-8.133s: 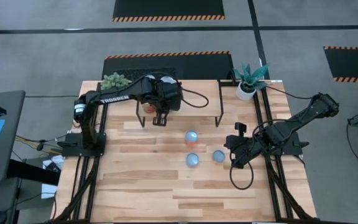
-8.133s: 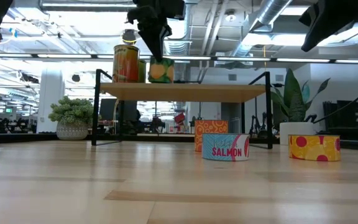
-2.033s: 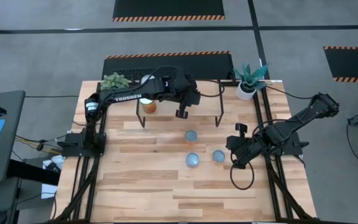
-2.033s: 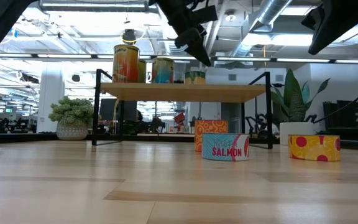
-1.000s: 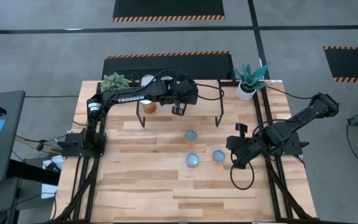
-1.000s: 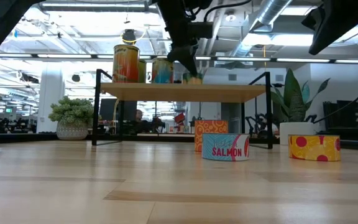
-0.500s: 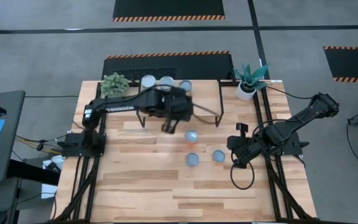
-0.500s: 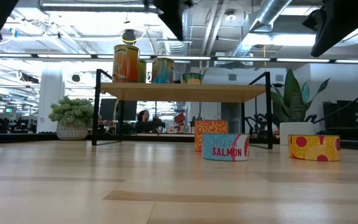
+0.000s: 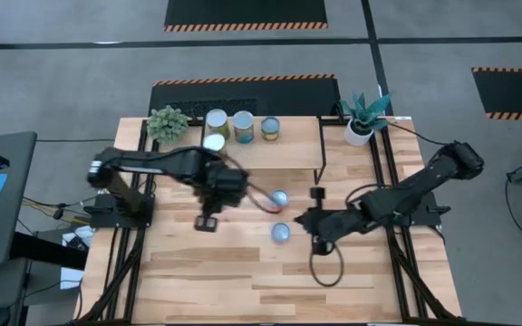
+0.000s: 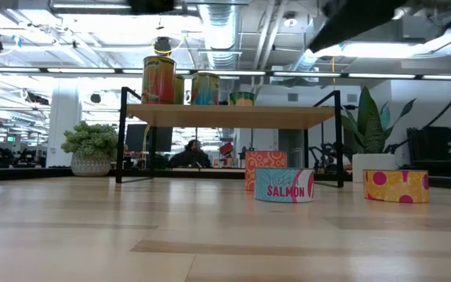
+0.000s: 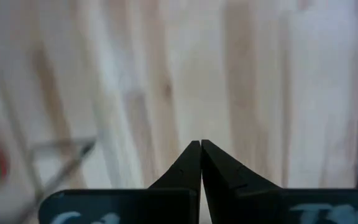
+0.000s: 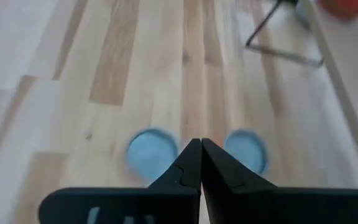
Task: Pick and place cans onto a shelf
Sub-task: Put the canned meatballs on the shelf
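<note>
Striped tabletop (image 9: 225, 272): four cans (image 9: 243, 126) stand on the shelf (image 9: 297, 136), three nearby. We see the right gripper (image 12: 201, 149), clenched empty, over them; it must open to grasp. Left gripper (image 11: 201, 149) also pinched.

The shelf (image 9: 288, 131) stands at the table's (image 9: 225, 281) far edge, with four cans on its left part: three in a row (image 9: 243, 126) along the back and one (image 9: 213, 142) just in front of the leftmost. On the table in front of the shelf lie more cans (image 9: 280, 233), near the middle. The left end effector (image 9: 207, 222) hangs to their left with fingers together, the right end effector (image 9: 315, 237) just to their right, likewise closed; a plant (image 9: 168, 119) stands left of the shelf, a potted plant (image 9: 362, 116) right.
</note>
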Robot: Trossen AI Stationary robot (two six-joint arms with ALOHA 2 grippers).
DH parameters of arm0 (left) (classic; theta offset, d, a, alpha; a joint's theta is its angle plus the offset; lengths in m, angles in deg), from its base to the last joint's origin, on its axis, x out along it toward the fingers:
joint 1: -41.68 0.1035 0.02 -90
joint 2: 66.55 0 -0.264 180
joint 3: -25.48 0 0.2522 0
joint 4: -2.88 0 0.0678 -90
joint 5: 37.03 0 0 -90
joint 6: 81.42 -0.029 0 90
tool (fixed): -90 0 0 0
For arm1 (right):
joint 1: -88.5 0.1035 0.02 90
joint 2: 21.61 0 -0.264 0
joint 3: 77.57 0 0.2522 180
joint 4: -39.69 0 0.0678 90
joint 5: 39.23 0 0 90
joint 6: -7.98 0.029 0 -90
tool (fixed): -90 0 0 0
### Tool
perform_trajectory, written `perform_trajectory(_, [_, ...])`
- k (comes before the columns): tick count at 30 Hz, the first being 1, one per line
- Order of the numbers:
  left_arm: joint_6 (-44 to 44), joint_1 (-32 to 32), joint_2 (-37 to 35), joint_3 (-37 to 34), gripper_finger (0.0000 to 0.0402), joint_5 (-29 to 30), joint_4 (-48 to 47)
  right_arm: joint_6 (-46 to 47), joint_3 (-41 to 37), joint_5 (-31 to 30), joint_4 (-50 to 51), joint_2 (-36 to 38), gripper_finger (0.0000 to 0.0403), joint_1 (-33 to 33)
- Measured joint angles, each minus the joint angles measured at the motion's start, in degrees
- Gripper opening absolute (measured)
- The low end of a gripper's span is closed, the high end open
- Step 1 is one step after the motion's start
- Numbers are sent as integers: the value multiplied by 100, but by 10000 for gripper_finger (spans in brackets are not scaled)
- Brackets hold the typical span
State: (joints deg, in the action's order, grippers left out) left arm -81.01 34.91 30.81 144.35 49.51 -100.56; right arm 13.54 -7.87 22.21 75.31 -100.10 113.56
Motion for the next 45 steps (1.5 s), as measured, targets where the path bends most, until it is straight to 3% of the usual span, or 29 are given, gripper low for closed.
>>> perform_trajectory(5, [1451, -244, -1289, -1913, 0, 624, 560, -858, -5, 0, -1320, -602, 26, -505])
perform_trajectory(9, [2346, -571, -2344, -3616, 0, 1054, 2069, -861, 32, 13, -1703, -859, 28, -974])
perform_trajectory(13, [2707, -854, -3051, -4994, 0, 1099, 3788, -832, 470, 186, -995, -1086, 29, -1210])
perform_trajectory(17, [2748, -1011, -3313, -5770, 0, 1291, 4855, -838, 1503, 345, 428, -1451, 24, -1410])
perform_trajectory(22, [2337, -1022, -3262, -6062, 0, 1923, 5662, -666, 2823, 1133, 1953, -2175, 22, -1809])
perform_trajectory(26, [1945, -1034, -3168, -6122, 0, 2291, 5818, -584, 3148, 1360, 2691, -2731, 27, -1886])
perform_trajectory(34, [1933, -1068, -3178, -6132, 0, 2471, 5356, -400, 3068, 916, 3089, -3267, 19, -1662])
perform_trajectory(41, [2282, -1068, -3178, -6130, 0, 2504, 4942, -402, 3069, 888, 3322, -3197, 28, -1357])
perform_trajectory(45, [2461, -1068, -3178, -6130, 0, 2517, 4956, -75, 3071, 437, 3565, -3159, 30, -1185])
